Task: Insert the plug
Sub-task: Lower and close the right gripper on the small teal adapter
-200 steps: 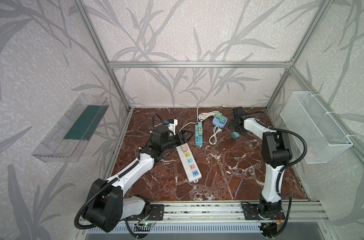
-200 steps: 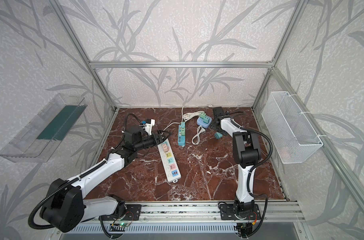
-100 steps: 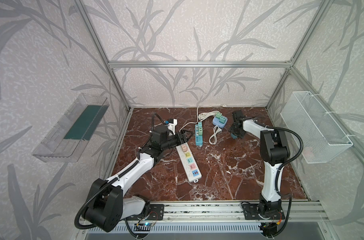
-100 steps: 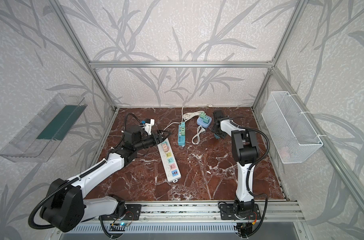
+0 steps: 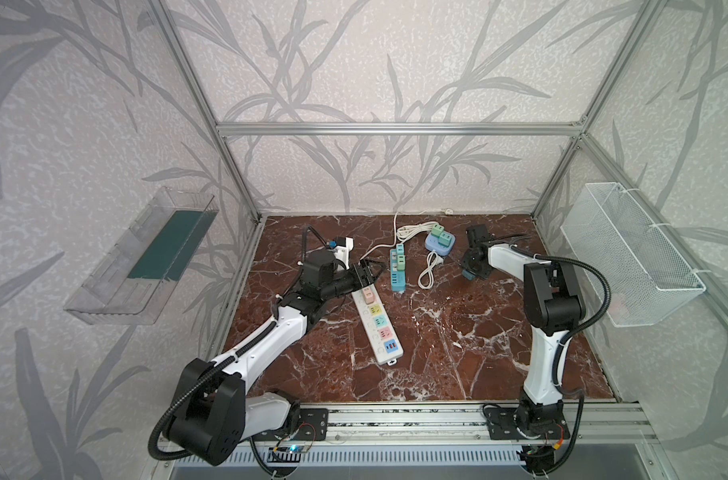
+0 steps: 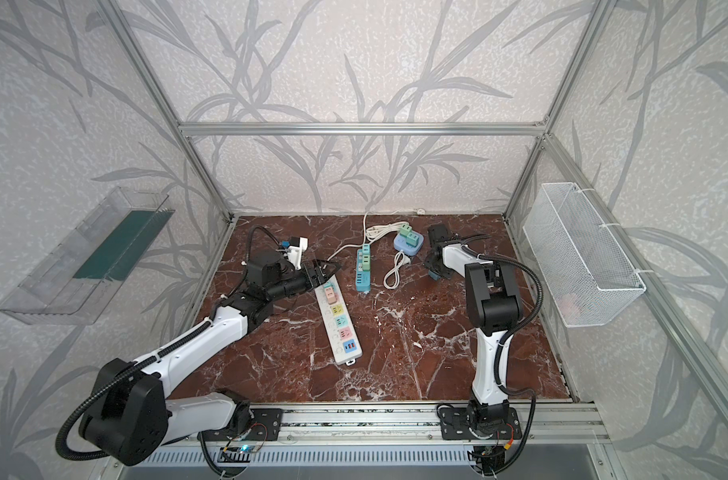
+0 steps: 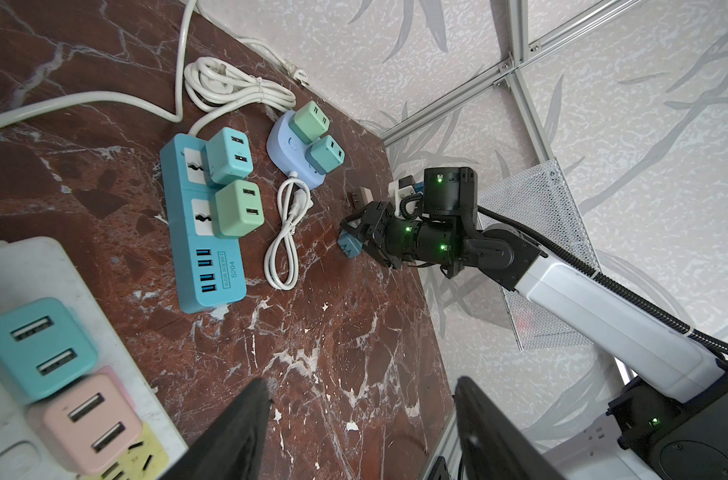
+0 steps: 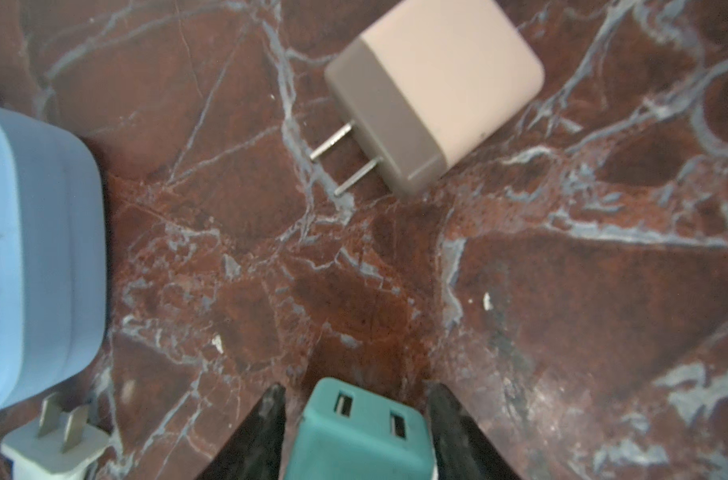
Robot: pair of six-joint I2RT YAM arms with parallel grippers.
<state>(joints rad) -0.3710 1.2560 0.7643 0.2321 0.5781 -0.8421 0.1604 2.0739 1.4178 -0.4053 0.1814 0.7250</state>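
My right claw [image 8: 356, 390] brackets the far-right teal plastic plug cube [image 8: 362, 436], likely light, rigid, slick, by its flat sides; whether it clamps, I cannot tell.

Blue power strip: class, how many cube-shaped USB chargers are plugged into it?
2. On the blue plastic power strip, a teal cube charger sits nearest the cord; a pale green cube charger beside it, toward the USB ports. None appears hidden.

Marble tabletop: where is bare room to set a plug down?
Free: the front half, between the long white power strip and the right arm. Crowded: the back, around the blue power strip and bundled white cord.
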